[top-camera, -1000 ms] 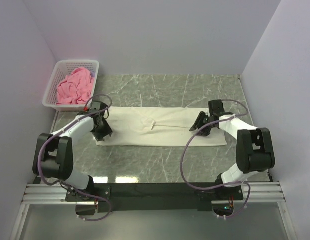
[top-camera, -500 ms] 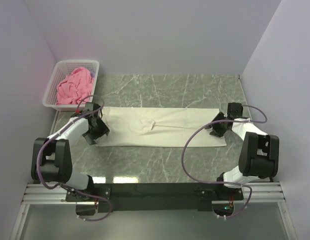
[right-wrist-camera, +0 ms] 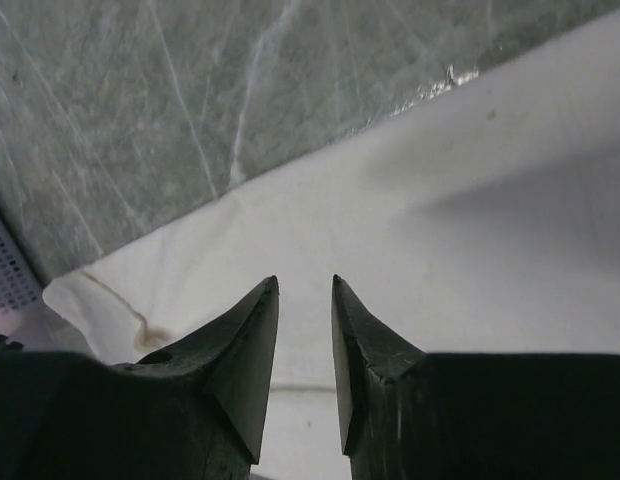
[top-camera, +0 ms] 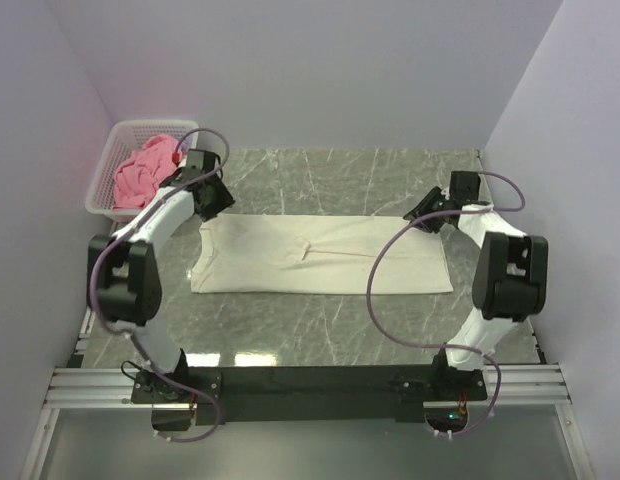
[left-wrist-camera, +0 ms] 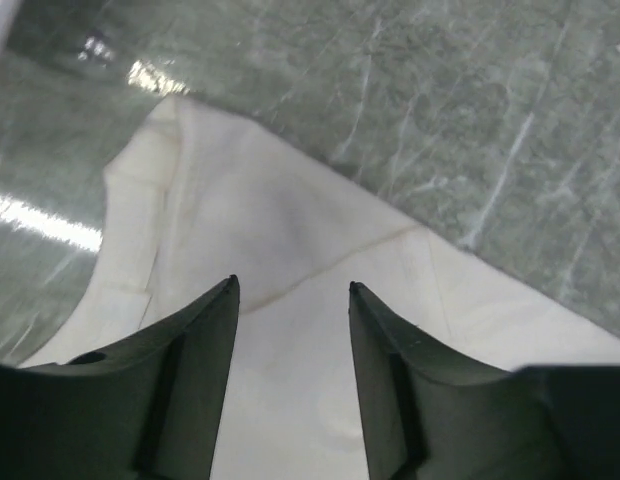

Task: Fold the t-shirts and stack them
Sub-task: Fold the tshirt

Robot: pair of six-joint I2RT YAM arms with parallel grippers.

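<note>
Off the far-left corner of the cream-white t-shirt (top-camera: 320,255), a white lattice basket (top-camera: 102,178) holds the crumpled pink t-shirt (top-camera: 140,178). The left pincer (left-wrist-camera: 292,287) hovers over that same corner, jaws apart with nothing between them. The cream-white t-shirt lies flat as a long band across the green marble bench (top-camera: 340,175). Over its far-right corner hangs the right pincer (right-wrist-camera: 305,282), jaws narrowly parted, gripping nothing.

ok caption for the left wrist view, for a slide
Open left gripper hovering over a corner of the cream-white t-shirt lying on the green marble table.
</note>
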